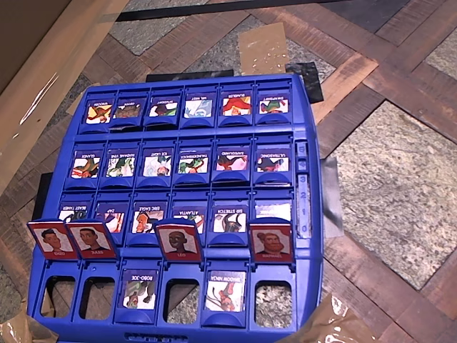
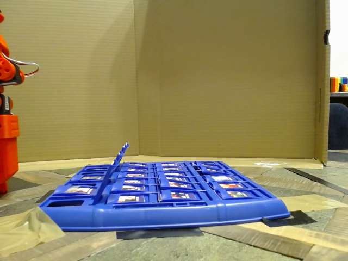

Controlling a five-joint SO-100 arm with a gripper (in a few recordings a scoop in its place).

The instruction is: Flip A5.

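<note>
A5 [image 1: 271,241] stands upright near the right end of the blue game board's [image 1: 303,107] front row in the overhead view, its red frame showing a brown-haired man. Three other red tiles stand up in the same row: two black-haired men [image 1: 51,239] [image 1: 91,239] and a dark-skinned face [image 1: 177,241]. All other tiles lie flat with colourful cartoons facing up. In the fixed view the raised tiles [image 2: 119,155] show edge-on as one slanted line, and I cannot tell A5 apart there. Part of the orange arm [image 2: 7,125] stands at the left edge, away from the board.
The board [image 2: 163,209] lies on a tiled floor patched with tape. A cardboard wall [image 2: 217,76] closes the back and a side. Several empty slots [image 1: 273,304] are open along the board's front edge.
</note>
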